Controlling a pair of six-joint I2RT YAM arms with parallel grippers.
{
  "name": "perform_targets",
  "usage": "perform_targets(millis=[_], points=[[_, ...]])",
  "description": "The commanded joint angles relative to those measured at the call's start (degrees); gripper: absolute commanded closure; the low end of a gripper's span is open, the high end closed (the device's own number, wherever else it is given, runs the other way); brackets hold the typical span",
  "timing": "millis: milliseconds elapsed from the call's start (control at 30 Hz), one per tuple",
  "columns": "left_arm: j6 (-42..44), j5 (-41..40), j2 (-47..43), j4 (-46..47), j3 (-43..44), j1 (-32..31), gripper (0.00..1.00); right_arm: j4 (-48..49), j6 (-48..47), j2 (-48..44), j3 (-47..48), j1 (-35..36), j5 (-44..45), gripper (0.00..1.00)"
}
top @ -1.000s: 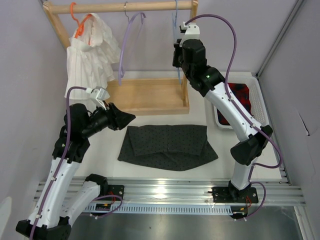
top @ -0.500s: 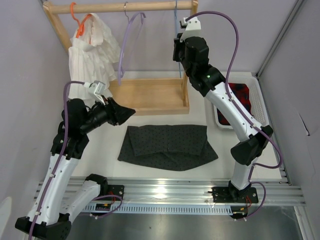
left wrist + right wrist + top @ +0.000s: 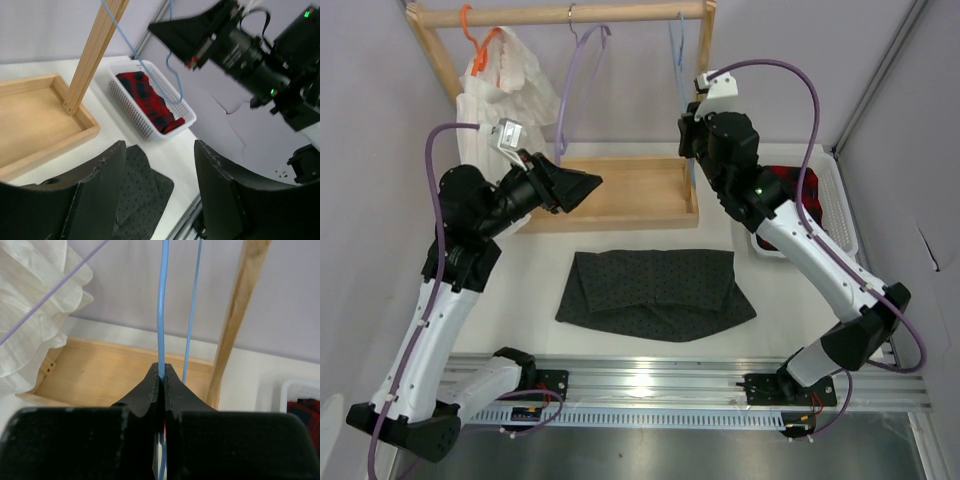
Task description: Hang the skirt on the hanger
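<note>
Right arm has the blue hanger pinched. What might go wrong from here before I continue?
1. The right gripper clamps only one thin wire of the light-blue hanger, so it may swivel or slip.
2. Its hook looks to be over the wooden rail, close to the upright post; a sideways pull may snag.

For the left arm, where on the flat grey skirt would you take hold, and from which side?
Probably grip the skirt at its far-left corner, from straight above with the left claw. It lies flat on the table, so a top-down pinch on an edge suits. The far edge is straight, and that corner is nearest the open claw.
</note>
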Motion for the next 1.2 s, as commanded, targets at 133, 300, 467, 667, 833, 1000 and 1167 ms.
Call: perform_targets(millis=[133, 300, 467, 667, 833, 1000, 1167], points=[[-3.7, -13.5, 7.0, 5.8, 8.6, -9.7, 0.36, 6.7, 2.5, -11.1, -11.7, 4.3, 4.3, 1.0], [-2.2, -27.1, 12.9, 6.3, 13.0, -18.1, 0.34, 7.6, 3.2, -16.6, -18.8, 9.4, 8.3, 1.0], [-1.3, -41.1, 16.6, 8.3, 14.1, -25.7, 0.32, 7.7, 3.7, -19.9, -23.5, 14.1, 15.5, 1.0], [-0.2, -48.3, 19.5, 12.3, 12.8, -30.8, 0.32, 8.3, 3.5, -20.3, -26.7, 17.6, 19.9, 1.0], [2.7, -52.9, 20.8, 14.6, 13.1, -33.7, 0.33, 8.1, 3.8, -19.7, -27.6, 18.9, 23.2, 1.0], [4.2, -55.1, 23.3, 14.3, 13.9, -34.7, 0.34, 9.0, 2.6, -18.9, -27.6, 20.9, 25.6, 1.0], [5.4, -55.9, 24.5, 15.1, 13.5, -35.0, 0.36, 9.5, 1.5, -17.8, -27.1, 22.6, 27.7, 1.0]])
